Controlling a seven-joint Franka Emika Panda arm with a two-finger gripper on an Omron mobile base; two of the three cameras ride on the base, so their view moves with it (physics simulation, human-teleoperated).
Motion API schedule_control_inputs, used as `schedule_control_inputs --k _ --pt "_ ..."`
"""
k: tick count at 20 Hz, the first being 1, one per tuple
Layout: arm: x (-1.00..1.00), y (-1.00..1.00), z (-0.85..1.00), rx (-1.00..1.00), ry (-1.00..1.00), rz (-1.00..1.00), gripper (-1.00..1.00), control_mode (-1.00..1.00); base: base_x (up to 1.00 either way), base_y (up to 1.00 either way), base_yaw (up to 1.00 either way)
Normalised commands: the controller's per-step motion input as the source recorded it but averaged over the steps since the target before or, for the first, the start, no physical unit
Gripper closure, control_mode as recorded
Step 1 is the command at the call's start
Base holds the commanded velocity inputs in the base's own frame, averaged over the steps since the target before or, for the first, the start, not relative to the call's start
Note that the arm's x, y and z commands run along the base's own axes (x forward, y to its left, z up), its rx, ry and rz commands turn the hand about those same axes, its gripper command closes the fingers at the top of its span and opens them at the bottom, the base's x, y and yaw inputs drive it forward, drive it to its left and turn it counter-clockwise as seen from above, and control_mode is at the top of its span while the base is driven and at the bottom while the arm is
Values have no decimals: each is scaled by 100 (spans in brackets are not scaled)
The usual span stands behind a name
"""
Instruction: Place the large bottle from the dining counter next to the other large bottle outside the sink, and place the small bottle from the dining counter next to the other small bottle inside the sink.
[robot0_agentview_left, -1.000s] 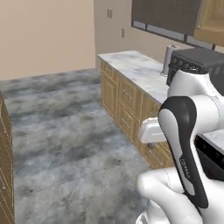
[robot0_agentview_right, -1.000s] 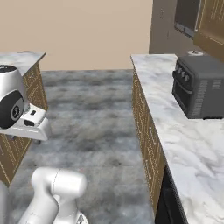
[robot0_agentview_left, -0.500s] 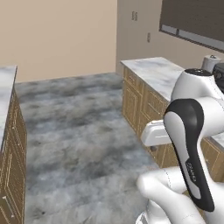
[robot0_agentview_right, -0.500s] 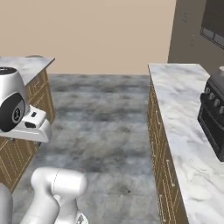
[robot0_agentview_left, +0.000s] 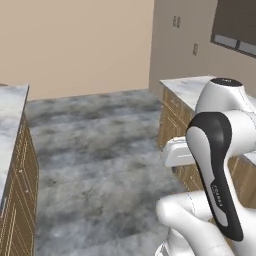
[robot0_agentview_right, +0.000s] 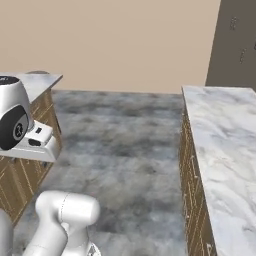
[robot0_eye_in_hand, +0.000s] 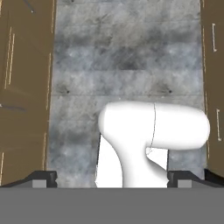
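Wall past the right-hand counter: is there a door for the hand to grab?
No, the short upright shapes high on the wall are switch or outlet plates. The wall looks flat, so there is nothing to pinch.

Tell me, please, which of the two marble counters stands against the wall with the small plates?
The right-hand counter: the wall with the small plates runs behind it; the left counter stands away from that wall.
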Motion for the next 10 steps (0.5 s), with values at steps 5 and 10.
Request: schedule_control_inputs --k 5,10 --pt "0 0 0 0 0 0 -100 100 100 0 16" --pt "0 0 0 0 0 0 -100 100 100 0 15"
